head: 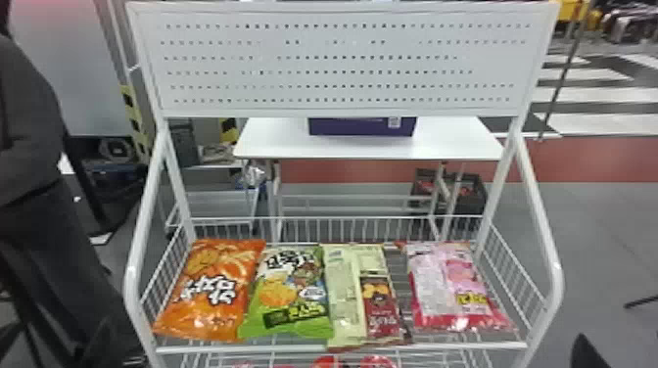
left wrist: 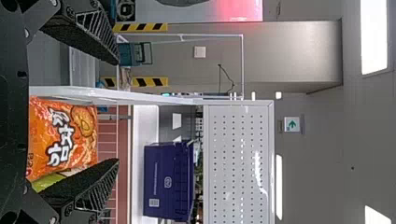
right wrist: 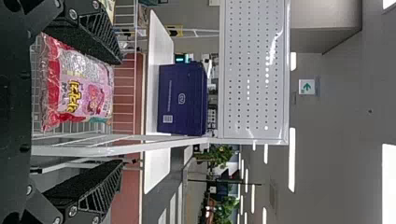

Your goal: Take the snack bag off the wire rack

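Four snack bags lie side by side on the white wire rack (head: 342,347): an orange bag (head: 210,293), a green bag (head: 289,293), a pale yellow-green bag with a dark red panel (head: 345,293), and a pink bag (head: 453,288) at the right. My right gripper (head: 585,353) shows as a dark tip at the bottom right, outside the rack. In the right wrist view that gripper (right wrist: 122,112) is open, with the pink bag (right wrist: 77,88) beyond its fingers. The left wrist view has my left gripper (left wrist: 116,112) open, the orange bag (left wrist: 63,140) beyond it. Neither touches a bag.
White side rails (head: 548,274) and a perforated back panel (head: 342,63) frame the rack. Behind it stands a white table (head: 274,142) with a dark blue box (head: 362,126). More packages lie on a lower level. A person stands at the far left.
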`<state>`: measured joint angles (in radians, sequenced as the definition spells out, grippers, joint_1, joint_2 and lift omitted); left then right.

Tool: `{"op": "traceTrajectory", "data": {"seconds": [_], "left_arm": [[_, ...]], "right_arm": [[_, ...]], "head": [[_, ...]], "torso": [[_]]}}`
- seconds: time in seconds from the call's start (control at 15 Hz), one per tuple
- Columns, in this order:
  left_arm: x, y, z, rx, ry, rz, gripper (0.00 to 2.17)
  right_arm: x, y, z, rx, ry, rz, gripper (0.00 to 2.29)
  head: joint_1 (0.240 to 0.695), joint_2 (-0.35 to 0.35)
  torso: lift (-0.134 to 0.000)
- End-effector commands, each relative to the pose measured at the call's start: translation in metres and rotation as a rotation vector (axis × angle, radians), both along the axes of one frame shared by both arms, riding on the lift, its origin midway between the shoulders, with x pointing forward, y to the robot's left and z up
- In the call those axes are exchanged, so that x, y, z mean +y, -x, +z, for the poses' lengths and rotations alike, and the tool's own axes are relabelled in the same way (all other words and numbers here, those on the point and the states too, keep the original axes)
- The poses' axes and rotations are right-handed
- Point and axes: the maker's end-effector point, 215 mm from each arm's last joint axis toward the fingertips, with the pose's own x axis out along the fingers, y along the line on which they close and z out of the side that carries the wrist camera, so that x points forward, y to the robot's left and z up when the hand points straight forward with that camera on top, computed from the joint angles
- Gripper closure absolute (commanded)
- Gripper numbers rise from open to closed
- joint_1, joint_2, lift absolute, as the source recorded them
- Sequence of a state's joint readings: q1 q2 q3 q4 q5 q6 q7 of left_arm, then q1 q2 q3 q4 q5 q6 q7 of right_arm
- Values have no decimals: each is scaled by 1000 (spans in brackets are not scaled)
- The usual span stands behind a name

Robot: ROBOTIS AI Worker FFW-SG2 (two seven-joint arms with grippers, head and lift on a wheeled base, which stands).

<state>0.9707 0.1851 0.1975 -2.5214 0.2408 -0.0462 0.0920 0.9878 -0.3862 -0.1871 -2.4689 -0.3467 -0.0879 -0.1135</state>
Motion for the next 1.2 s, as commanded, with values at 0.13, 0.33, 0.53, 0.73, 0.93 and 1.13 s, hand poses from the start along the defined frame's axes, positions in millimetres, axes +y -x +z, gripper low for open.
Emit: {"op": "traceTrajectory", "data": {"seconds": [0.13,0.33,0.53,0.73,0.93,1.13], "left_arm": [[-1,0,-1,4,-3,-5,151],[-1,0,0,2,-2,-7,151],[-3,0,-2,6,1,-9,151],[-4,1,-1,7,4,-13,151],[-5,2,-7,18,2,-15,151],[-7,1,-13,25,0,-19,151]], "right_arm": [[3,0,0,-4,-5,11,151],[3,0,0,-4,-3,13,151],[2,-1,-4,3,2,13,151],[12,-36,-49,90,21,44,151],[43,-77,-85,116,58,88,151],[65,-117,-116,177,62,116,151]], "head": [[499,0],[499,0],[499,0],[499,0],[499,0],[499,0]], "torso": [[0],[0],[0],[0],[0],[0]]}}
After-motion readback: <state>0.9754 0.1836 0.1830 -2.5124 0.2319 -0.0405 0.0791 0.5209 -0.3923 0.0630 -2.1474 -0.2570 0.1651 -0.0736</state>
